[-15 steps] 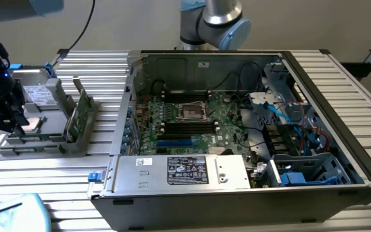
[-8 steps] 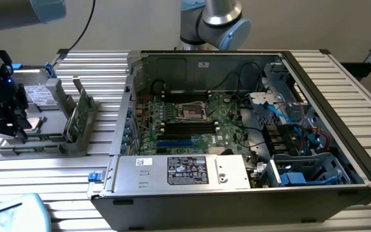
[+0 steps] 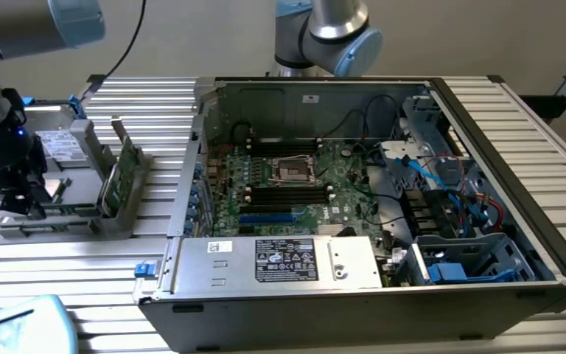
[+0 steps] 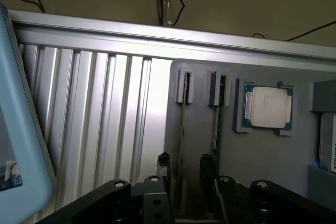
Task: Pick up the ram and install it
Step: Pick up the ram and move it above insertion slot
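Ribbed metal desk (image 3: 77,276), gripper (image 4: 185,165) over the parts holder, ram not yet lifted.
Black fingers (image 4: 164,163) stood apart and empty, one on each side of the ram (image 4: 181,124), which sat on edge in a slot of the matte grey holder (image 4: 199,127); whether they touched it could not be told. Risk, as I judge it: a second stick (image 4: 216,121) stood just beside one finger, so a slightly off closing could clip it, or pinch the thin board crooked and jam it in its slot. Ram was thin, long, dark green, hard-edged. Beyond it a square silver processor (image 4: 268,106) lay flat in its pocket. Farthest off was the open black-and-steel PC case (image 3: 521,184), with the green motherboard (image 3: 303,188) and its long black slots inside.
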`<state>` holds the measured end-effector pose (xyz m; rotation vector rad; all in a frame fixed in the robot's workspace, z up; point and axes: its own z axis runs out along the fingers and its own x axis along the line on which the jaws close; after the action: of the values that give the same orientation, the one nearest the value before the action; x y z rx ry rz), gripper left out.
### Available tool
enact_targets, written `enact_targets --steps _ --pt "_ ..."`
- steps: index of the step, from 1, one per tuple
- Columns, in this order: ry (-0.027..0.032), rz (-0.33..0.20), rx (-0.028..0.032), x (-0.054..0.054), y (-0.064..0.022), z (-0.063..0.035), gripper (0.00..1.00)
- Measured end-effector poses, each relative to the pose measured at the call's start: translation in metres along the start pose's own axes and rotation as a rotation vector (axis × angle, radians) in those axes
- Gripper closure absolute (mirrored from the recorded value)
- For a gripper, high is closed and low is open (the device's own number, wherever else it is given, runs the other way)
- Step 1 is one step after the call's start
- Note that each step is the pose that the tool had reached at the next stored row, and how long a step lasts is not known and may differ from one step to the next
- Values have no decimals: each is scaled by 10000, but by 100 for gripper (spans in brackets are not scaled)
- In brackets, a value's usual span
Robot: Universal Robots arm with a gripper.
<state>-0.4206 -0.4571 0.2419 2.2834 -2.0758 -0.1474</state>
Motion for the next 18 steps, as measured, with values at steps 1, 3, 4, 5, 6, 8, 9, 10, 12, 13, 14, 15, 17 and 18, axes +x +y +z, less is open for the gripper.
enact_targets --steps 1,3,4,5,6,8,9,10,12,13,14,15,17,18 --pt "3 0 0 0 -2 18 63" --pt "13 2 -2 2 -6 54 63" --pt "16 2 -2 2 -7 72 63" --pt "18 2 -2 3 -9 90 63" --pt "21 3 -3 4 -11 107 63" --pt "23 3 -3 5 -15 145 63" --pt "23 3 -3 6 -16 162 63" --pt "24 3 -3 6 -18 180 63" --pt "24 3 -2 8 -22 217 63" --pt "24 3 -1 9 -24 236 63" --pt "24 3 -3 9 -26 254 63" --pt "24 3 -3 10 -27 270 63" --pt "24 3 -3 11 -31 307 63" --pt "24 3 -3 12 -33 325 63"
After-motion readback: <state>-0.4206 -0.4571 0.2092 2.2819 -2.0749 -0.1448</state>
